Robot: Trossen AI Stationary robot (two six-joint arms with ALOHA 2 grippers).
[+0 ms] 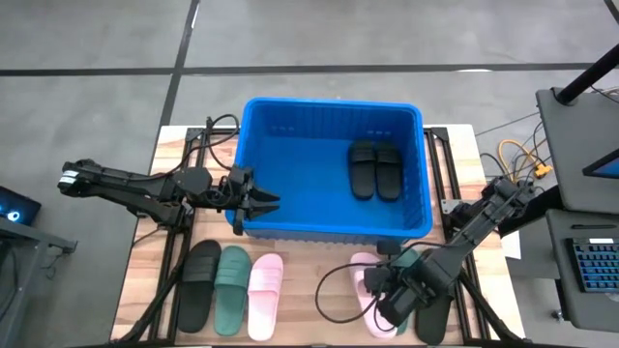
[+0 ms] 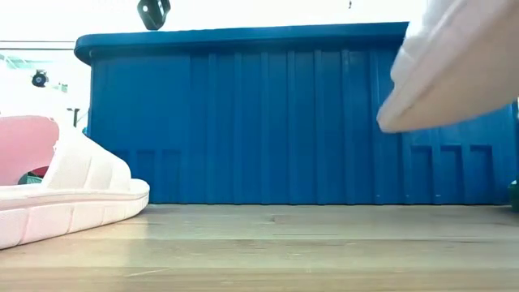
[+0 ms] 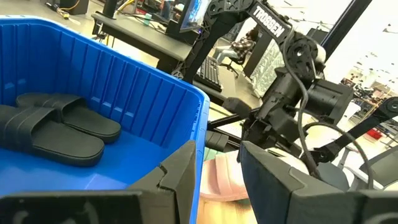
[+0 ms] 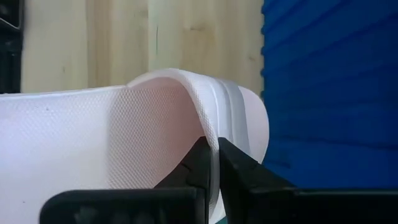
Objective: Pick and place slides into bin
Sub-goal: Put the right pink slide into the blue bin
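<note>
Right gripper (image 4: 211,163) pinched on a light pink slide (image 4: 124,137), lifted beside the blue bin (image 1: 329,227).

Its two dark fingers (image 4: 198,163) are clamped on the thin edge of the pink strap, and in the low view the slide (image 2: 454,65) hangs clear of the wooden table (image 2: 284,243), in front of the bin's ribbed wall (image 2: 268,122). From above, this gripper (image 1: 395,293) sits near the table's front right, just before the bin's front wall, with a black slide (image 1: 432,319) close beside it. The left gripper (image 1: 263,201) rests at the bin's front-left rim with its fingers parted and nothing between them. Two black slides (image 1: 374,170) lie side by side inside the bin, towards its right wall. On the table's front left, a black (image 1: 197,285), a dark green (image 1: 230,288) and a second pink slide (image 1: 264,294) lie in a row.
</note>
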